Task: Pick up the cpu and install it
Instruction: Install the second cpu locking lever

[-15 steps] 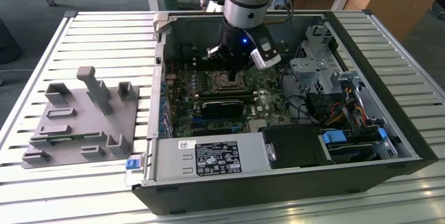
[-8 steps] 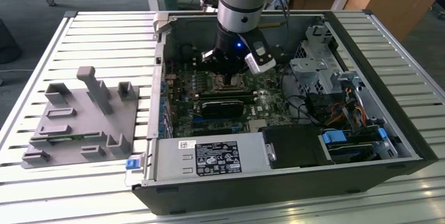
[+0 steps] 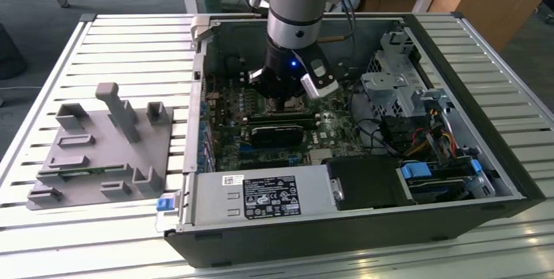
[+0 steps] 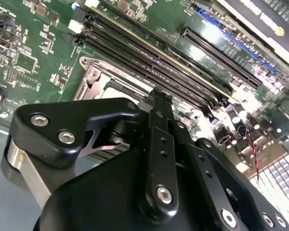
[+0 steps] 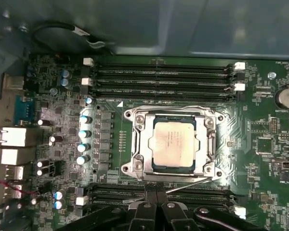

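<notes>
Silvery cpu (image 5: 175, 144) sits flat in its socket (image 5: 173, 143).

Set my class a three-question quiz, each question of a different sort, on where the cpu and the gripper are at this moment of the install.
1. True or false: the cpu lies in the motherboard socket, as the first wrist view shows.
2. The gripper in the exterior view is: A) over the grey tray; B) down inside the computer case; C) outside the case over the slatted table.
3. Fill in: the long black memory slots run along ___ sides of the socket.

Key: 1 true; 2 B; 3 two.
</notes>
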Controlling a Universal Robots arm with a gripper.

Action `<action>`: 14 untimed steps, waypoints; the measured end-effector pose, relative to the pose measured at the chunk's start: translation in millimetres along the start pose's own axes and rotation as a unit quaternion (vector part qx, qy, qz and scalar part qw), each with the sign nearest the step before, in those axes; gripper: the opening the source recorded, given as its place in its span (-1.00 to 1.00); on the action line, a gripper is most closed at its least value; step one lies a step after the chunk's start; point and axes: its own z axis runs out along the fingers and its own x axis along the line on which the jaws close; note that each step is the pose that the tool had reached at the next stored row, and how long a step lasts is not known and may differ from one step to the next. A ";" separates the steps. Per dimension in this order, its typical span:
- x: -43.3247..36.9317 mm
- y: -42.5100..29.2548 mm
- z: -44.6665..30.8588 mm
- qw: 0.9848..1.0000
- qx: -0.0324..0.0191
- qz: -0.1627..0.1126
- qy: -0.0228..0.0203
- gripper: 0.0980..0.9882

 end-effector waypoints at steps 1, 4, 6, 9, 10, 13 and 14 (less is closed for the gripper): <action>0.0 -0.2 2.0 1.000 0.000 0.000 0.000 -0.98; 0.0 -0.6 7.3 1.000 -0.001 -0.001 0.000 -0.98; 0.1 -1.1 7.7 1.000 -0.010 -0.002 0.000 -0.98; 0.6 -5.6 7.4 1.000 -0.029 -0.002 -0.001 -0.98; 0.8 -7.6 7.3 0.999 -0.033 -0.003 -0.001 -0.98; 1.8 -13.6 6.9 0.999 -0.043 -0.003 -0.001 -0.98; 2.5 -15.1 6.8 0.999 -0.046 -0.003 -0.001 -0.98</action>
